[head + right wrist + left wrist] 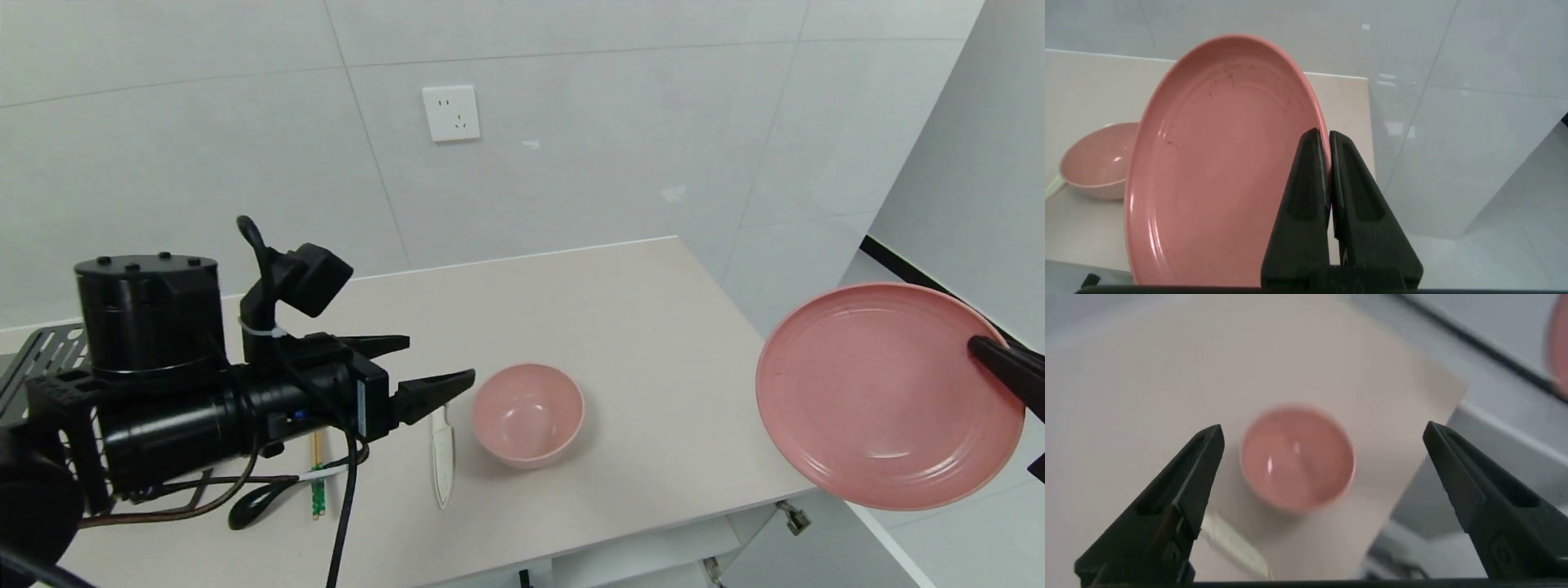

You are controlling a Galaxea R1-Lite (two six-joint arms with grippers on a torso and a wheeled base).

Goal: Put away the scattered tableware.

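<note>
My right gripper (1328, 159) is shut on the rim of a pink plate (1217, 155), which hangs tilted in the air off the table's right side (886, 392). A pink bowl (527, 413) stands upright on the beige table (637, 327) near its front. My left gripper (424, 363) hovers open above the table just left of the bowl, and from its wrist the bowl (1297, 460) lies between the two fingers, farther off. A white knife (442, 454) lies on the table left of the bowl, and chopsticks (316, 474) lie further left, partly hidden by the arm.
A dark metal rack (37, 355) sits at the table's far left. A tiled wall with a socket (451, 113) stands behind the table. The table's right edge drops to open floor, and a drawer or cabinet front (653, 555) shows below the front edge.
</note>
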